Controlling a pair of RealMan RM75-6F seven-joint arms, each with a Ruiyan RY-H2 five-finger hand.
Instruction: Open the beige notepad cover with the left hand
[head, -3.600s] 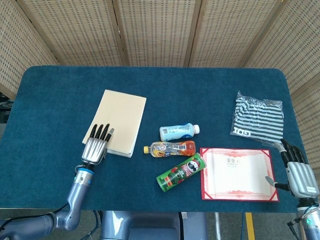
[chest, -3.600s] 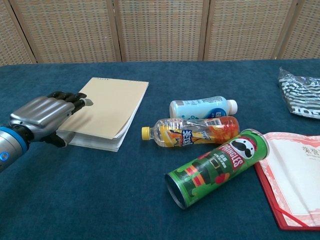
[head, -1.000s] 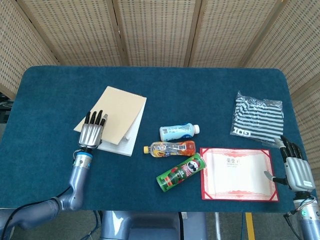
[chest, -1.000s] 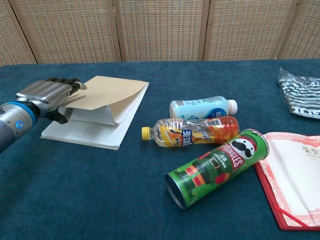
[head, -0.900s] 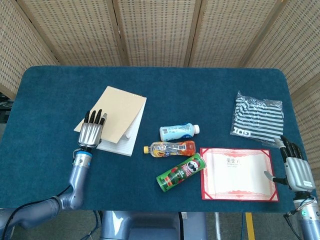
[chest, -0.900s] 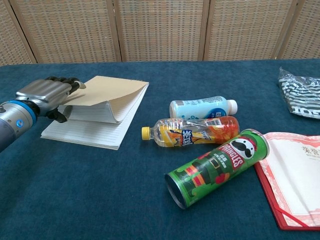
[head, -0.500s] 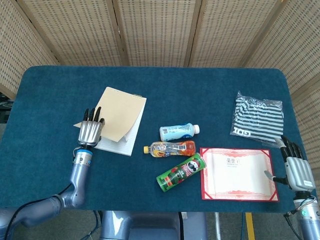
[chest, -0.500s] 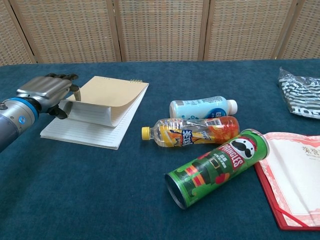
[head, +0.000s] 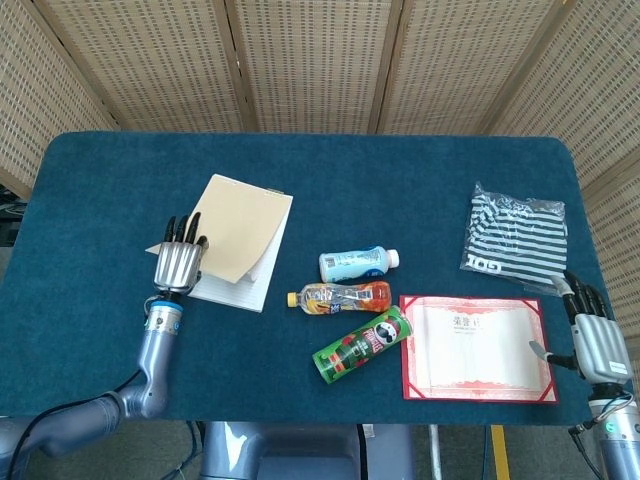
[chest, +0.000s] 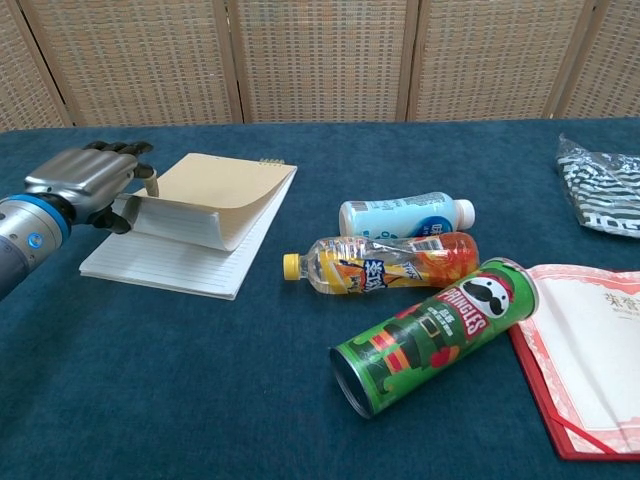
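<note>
The beige notepad (head: 243, 233) lies at the left of the blue table. Its cover (chest: 218, 196) is lifted and curled up toward the spiral edge, baring a lined page (chest: 170, 265). My left hand (head: 178, 262) grips the cover's free corner, fingers over it and thumb beneath; in the chest view the same left hand (chest: 85, 180) is raised above the page. My right hand (head: 598, 345) hovers above the table's front right edge, fingers apart, holding nothing.
A white-blue bottle (head: 355, 264), an orange drink bottle (head: 340, 297) and a green Pringles can (head: 362, 344) lie right of the notepad. A red certificate folder (head: 478, 347) and a striped bag (head: 516, 238) lie at the right. A wicker screen stands behind the table.
My left hand has risen and moved back with the cover, which went from flat to lifted and curled, uncovering the lined page. The right hand has barely moved.
</note>
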